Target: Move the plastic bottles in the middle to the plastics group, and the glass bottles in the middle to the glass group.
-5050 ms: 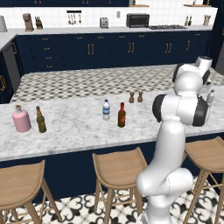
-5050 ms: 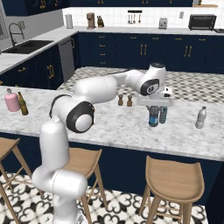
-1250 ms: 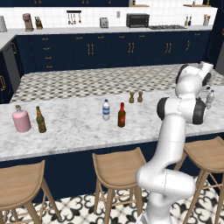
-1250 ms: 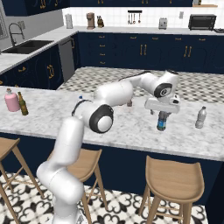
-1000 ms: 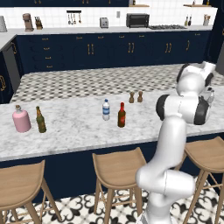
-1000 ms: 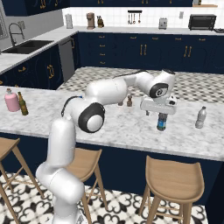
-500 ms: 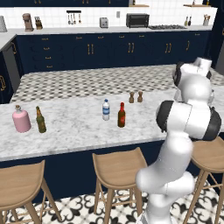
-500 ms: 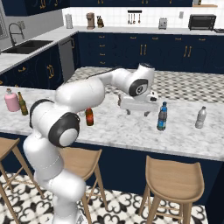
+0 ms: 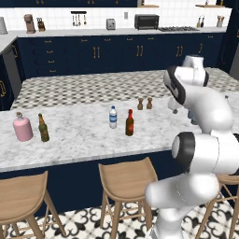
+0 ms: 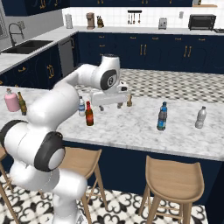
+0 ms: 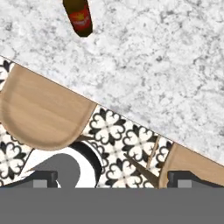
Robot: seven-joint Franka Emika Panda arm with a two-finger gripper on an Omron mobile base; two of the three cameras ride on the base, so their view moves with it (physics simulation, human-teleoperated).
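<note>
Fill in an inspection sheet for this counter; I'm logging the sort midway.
Surface: marble counter, no spills seen.
Job's things: red-brown glass bottle and clear water bottle upright mid-counter; dark blue bottle upright beside the clear grey bottle; pink flask and olive-green bottle at the other end.
Clutter: two small shakers.
Grippers: gripper above the middle, fingers spread, holding nothing.
Cables: nothing seen.
Surroundings: wooden stools, patterned floor, navy cabinets.
</note>
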